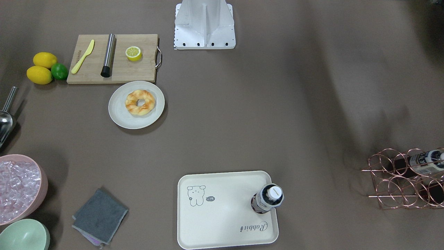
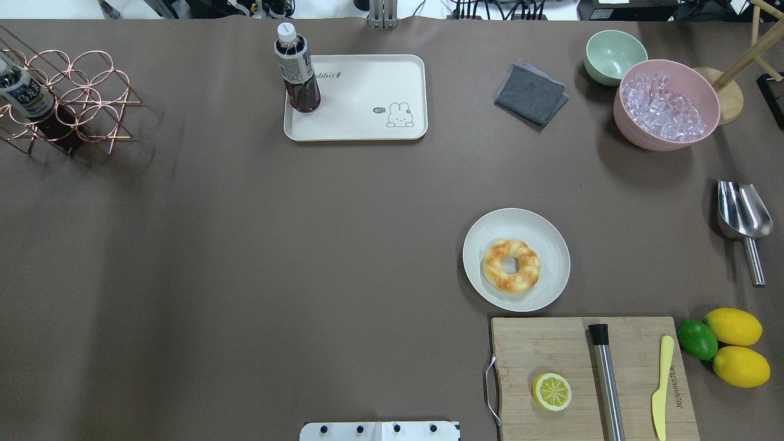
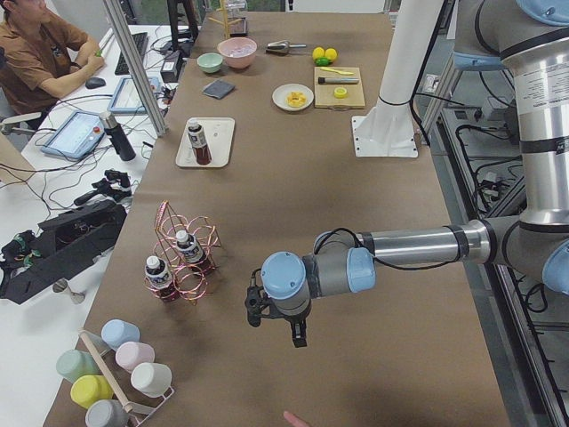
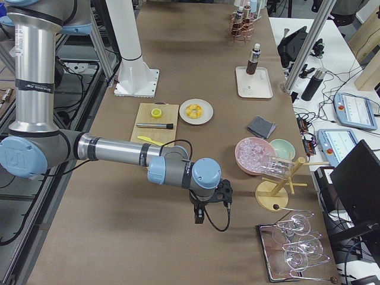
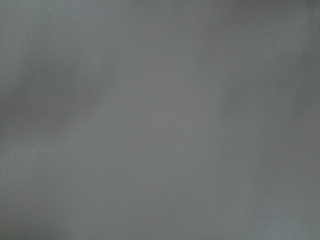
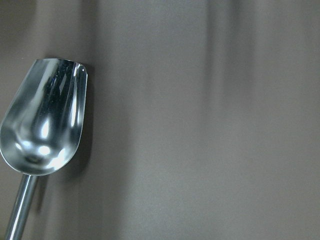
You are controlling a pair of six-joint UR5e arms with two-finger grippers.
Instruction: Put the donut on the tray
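Note:
The donut [image 1: 139,101] is a golden ring with orange-brown patches and lies on a round off-white plate [image 1: 119,113]; it also shows in the overhead view [image 2: 511,266]. The cream tray [image 1: 222,222] with the rabbit drawing lies far from it across the table [image 2: 367,104], with a dark drink bottle [image 2: 297,70] standing on one corner. My left gripper [image 3: 295,334] shows only in the exterior left view, low over bare table beyond the wire rack. My right gripper [image 4: 199,215] shows only in the exterior right view, beyond the scoop. I cannot tell whether either is open or shut.
A wooden cutting board [image 2: 551,349] with a halved lemon [image 2: 552,391], a steel muddler [image 2: 606,373] and a yellow knife lies beside the plate. Lemons and a lime, a steel scoop [image 2: 741,214], a pink ice bowl [image 2: 666,104], a green bowl, a grey cloth [image 2: 530,93] and a copper bottle rack [image 2: 61,98] stand around.

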